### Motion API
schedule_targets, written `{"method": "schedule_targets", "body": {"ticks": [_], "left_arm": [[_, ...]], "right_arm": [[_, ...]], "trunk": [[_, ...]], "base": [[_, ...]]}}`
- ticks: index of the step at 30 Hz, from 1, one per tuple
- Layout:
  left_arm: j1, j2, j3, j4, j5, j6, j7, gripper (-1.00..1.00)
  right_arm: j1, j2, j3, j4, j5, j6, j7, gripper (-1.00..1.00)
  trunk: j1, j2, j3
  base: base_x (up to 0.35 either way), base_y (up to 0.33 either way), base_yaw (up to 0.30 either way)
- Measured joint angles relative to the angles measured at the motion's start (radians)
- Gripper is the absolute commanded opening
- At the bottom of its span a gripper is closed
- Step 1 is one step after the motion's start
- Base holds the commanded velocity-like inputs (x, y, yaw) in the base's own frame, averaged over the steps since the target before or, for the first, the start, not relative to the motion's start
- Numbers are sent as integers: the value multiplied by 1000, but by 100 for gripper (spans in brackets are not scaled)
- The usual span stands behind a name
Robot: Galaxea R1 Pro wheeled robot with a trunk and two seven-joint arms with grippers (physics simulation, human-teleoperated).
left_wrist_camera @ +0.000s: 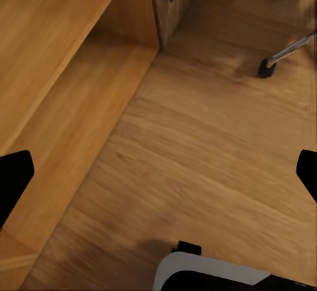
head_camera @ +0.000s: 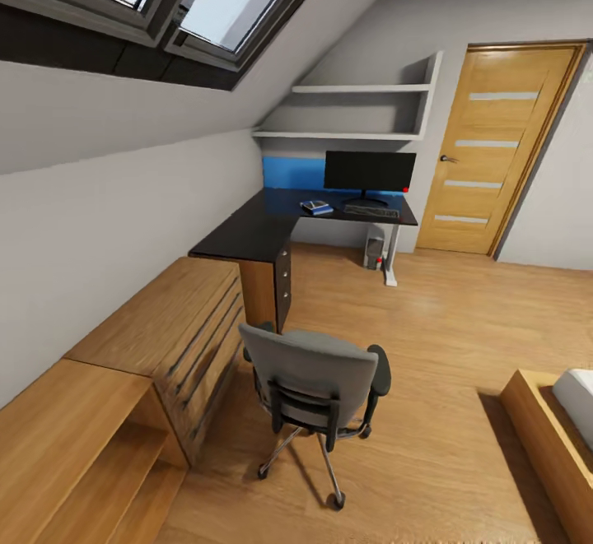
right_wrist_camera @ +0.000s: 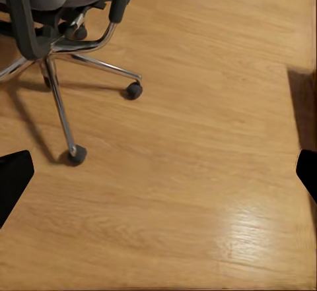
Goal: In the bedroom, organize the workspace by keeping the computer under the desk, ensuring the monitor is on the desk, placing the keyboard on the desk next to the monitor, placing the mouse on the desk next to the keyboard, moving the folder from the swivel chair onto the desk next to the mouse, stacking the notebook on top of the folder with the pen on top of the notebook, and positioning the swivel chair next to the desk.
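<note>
Left gripper (left_wrist_camera: 158, 175) spread wide, nothing between fingertips, hanging over wooden floor (left_wrist_camera: 198, 159) beside low wooden counter (left_wrist_camera: 53, 73). Right gripper (right_wrist_camera: 158, 172) likewise parted and empty above floor near swivel chair (head_camera: 317, 383). Chair standing well apart from desk (head_camera: 247, 235), back turned toward camera, beside light wooden drawers (head_camera: 193, 338). On far desk wing: monitor (head_camera: 369, 172) upright, keyboard (head_camera: 371, 211) just in front of it, blue folder (head_camera: 317, 208) beside keyboard. Computer (head_camera: 375, 249) under desk by white leg. Pen too small to tell.
</note>
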Motion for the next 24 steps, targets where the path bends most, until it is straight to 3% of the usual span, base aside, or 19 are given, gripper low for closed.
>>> {"method": "schedule_targets", "body": {"ticks": [13,18,24], "left_arm": [[0,0,0,0,0,0,0,100],[0,0,0,0,0,0,0,100],[0,0,0,0,0,0,0,100]], "right_arm": [[0,0,0,0,0,0,0,100],[0,1,0,0,0,0,0,100],[0,1,0,0,0,0,0,100]], "trunk": [[0,0,0],[0,0,0],[0,0,0]], "base": [[0,84,-297],[0,205,-284],[-3,277,-118]]}}
